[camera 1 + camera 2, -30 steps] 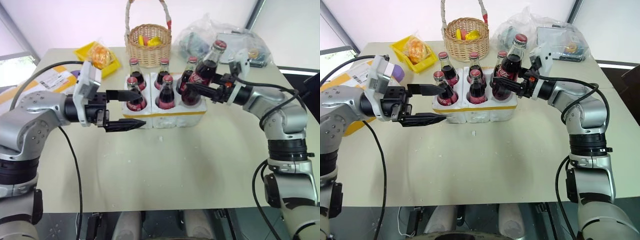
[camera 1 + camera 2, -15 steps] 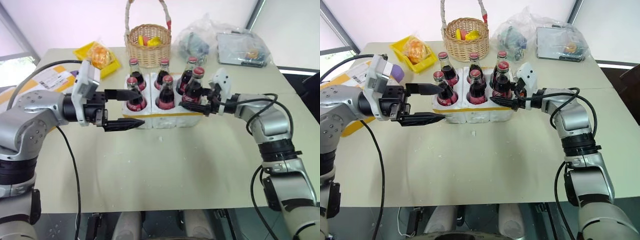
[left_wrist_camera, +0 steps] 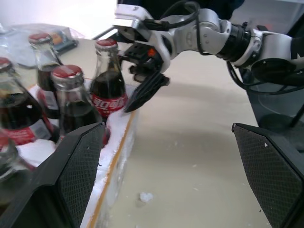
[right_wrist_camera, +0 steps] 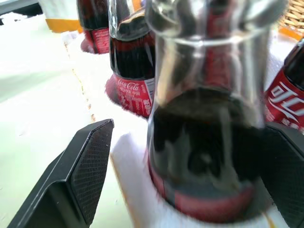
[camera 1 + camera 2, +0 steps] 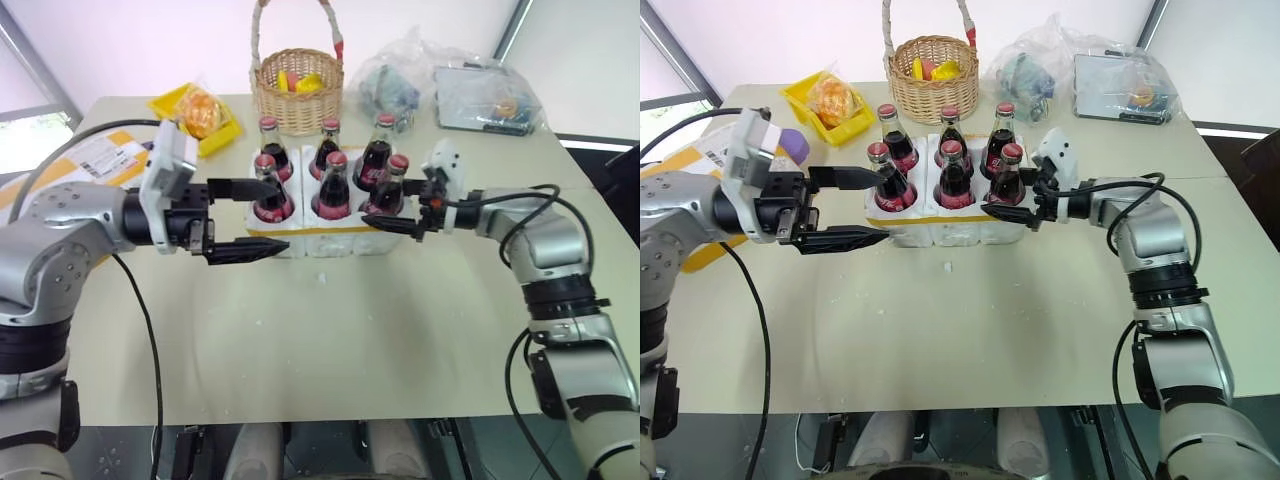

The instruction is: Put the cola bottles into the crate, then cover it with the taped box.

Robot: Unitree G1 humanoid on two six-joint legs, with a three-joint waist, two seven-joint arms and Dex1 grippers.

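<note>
White styrofoam forms the crate (image 5: 945, 222), a low block banded with thin yellow tape near its top rim, standing at the middle of the pale table (image 5: 970, 330). Six cola bottles (image 5: 943, 160) stand upright in its wells, three in the far row and three in the near row, each with a red cap and red label. The right gripper (image 5: 1002, 203) reaches in from the right at the crate's near right corner, its two black fingers spread apart on either side of the near right bottle (image 5: 1007, 178); in the right wrist view a clear gap shows only between the left pad and the glass, so the bottle stands released in its well. The left gripper (image 5: 853, 207) is held level at the crate's left end, its fingers parted wide and grasping nothing, the upper finger lying across the near left bottle (image 5: 885, 185) as seen from the head. The taped box (image 5: 85, 165), white with broad yellow bands and a shipping label, lies at the table's far left edge, partly hidden by the left arm. Behind the crate stand a wicker basket (image 5: 931, 66), a small yellow bin (image 5: 830, 100) holding an orange item, and clear plastic bags (image 5: 1080, 70).
</note>
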